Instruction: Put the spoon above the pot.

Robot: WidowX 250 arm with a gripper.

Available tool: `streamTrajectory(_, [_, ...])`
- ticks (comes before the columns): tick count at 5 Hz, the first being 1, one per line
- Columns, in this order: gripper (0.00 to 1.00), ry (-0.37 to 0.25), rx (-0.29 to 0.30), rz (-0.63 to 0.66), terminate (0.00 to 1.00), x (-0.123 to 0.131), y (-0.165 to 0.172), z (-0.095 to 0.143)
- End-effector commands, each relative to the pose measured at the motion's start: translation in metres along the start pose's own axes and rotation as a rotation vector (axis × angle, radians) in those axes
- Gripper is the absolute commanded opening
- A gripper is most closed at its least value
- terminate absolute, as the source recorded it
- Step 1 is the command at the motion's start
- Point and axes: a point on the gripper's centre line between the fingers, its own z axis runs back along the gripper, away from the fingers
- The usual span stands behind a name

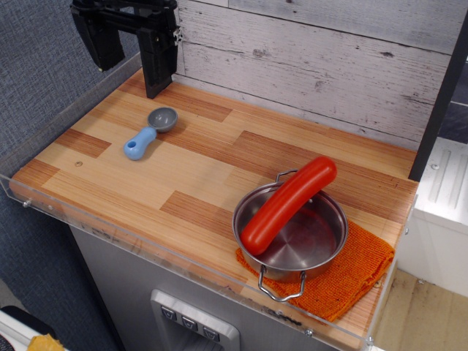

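The spoon [150, 131] lies flat on the wooden counter at the left, its grey bowl pointing to the back right and its light-blue handle to the front left. The shiny steel pot [291, 235] stands at the front right on an orange knitted cloth, with a long red sausage [288, 204] lying across its rim. My black gripper [128, 55] hangs open at the top left, above and behind the spoon, holding nothing. Its two fingers [158, 67] point down, well apart.
An orange knitted cloth [358, 274] lies under the pot at the front right corner. A clear plastic rail [131, 238] runs along the counter's front and left edges. A grey plank wall [314, 66] stands behind.
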Motion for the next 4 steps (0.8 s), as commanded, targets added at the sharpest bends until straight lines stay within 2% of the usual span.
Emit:
streamTrajectory(1, [1.0, 0.0, 0.0, 0.0, 0.0, 0.0, 0.0, 0.0])
streamTrajectory(3, [1.0, -0.024, 0.031, -0.002, 0.0, 0.004, 0.026, -0.035])
streamTrajectory(4, [1.0, -0.051, 0.082, -0.007, 0.0, 0.01, 0.033, -0.051])
